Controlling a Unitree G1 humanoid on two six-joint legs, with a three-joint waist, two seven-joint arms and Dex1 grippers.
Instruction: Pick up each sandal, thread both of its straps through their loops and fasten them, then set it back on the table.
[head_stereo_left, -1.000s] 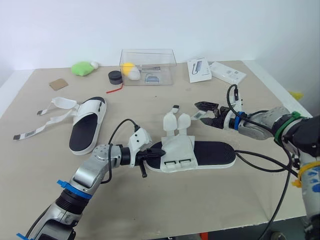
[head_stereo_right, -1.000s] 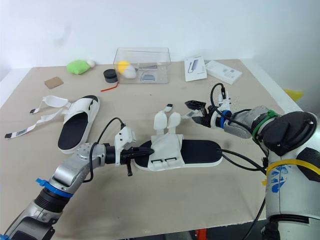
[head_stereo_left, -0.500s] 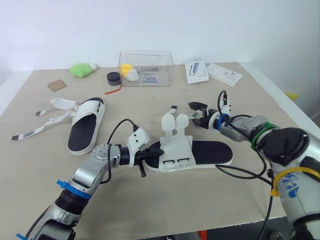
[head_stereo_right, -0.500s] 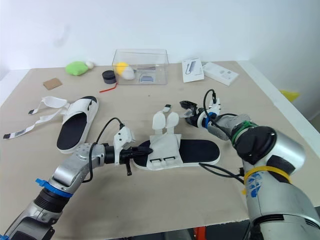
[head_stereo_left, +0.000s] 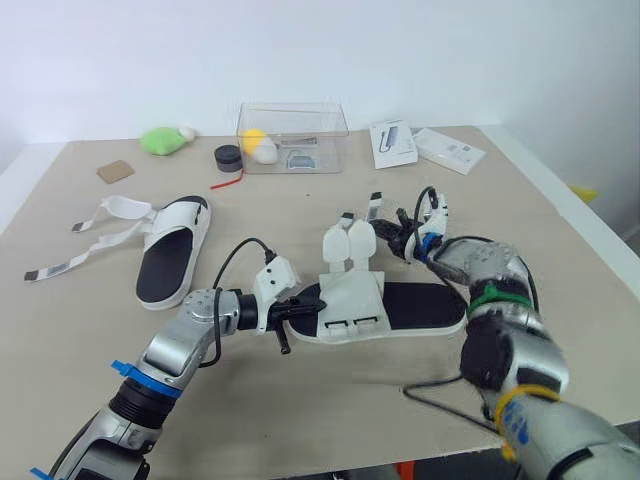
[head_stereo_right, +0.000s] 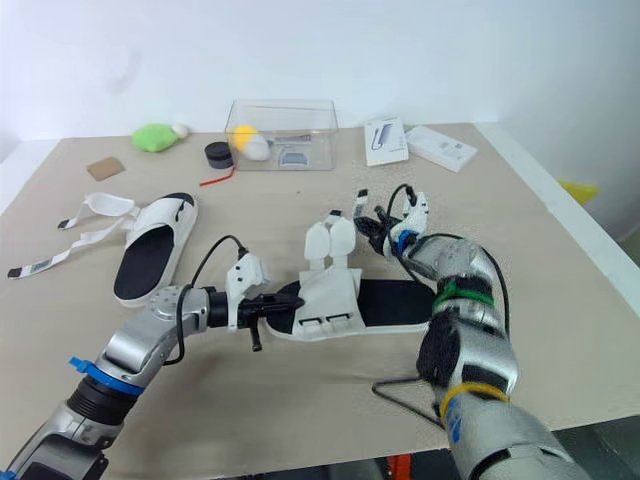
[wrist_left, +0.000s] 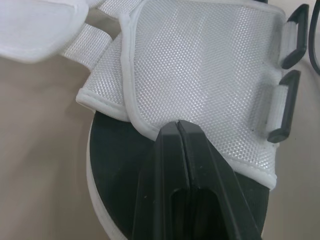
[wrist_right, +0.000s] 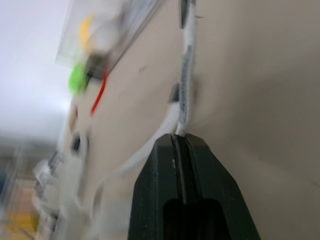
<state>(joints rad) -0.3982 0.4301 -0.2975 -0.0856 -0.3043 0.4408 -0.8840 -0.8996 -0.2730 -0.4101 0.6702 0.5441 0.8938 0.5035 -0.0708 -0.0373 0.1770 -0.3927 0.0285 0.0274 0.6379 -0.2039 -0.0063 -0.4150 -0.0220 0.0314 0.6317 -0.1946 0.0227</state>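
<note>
Threading is the step in hand, as we read it. Near sandal (head_stereo_left: 425, 305) lies flat on the counter (head_stereo_left: 330, 420), centre front. Left end effector (wrist_left: 178, 125) is clamped shut on the edge of the mesh upper (wrist_left: 200, 65), pinning the sandal down. Right end effector (wrist_right: 181, 139) is closed on a thin strap (wrist_right: 186, 70), held up just behind the two padded tabs (head_stereo_left: 337, 243), with some strap free beyond the pinch.

To do it well, we think:
- Hold the left pinch firm so the upper doesn't lift or rotate.
- Bring the strap over the upper to the black loops (wrist_left: 284, 107) on the robot-side edge.
- Set the tip flat and square to the slot, with no twist.
- Grip nearer the tip, since a long free end will likely buckle.
- Regrasp past the loop, pull through, then fold back to fasten.

Risks are the strap slipping from the pinch or the tip catching on the loop frame.

Count:
- Sandals: two, the near one plus the far sandal (head_stereo_left: 175, 248), well apart at the left, with two loose straps (head_stereo_left: 125, 207) splayed out.
- Loops on the near sandal: two, nothing threaded as far as we see.
- Padded tabs: two.
- End effectors: two, both closed.
- Back of counter: one clear box (head_stereo_left: 293, 135), two white packets (head_stereo_left: 448, 150), one green lump (head_stereo_left: 163, 138).
</note>
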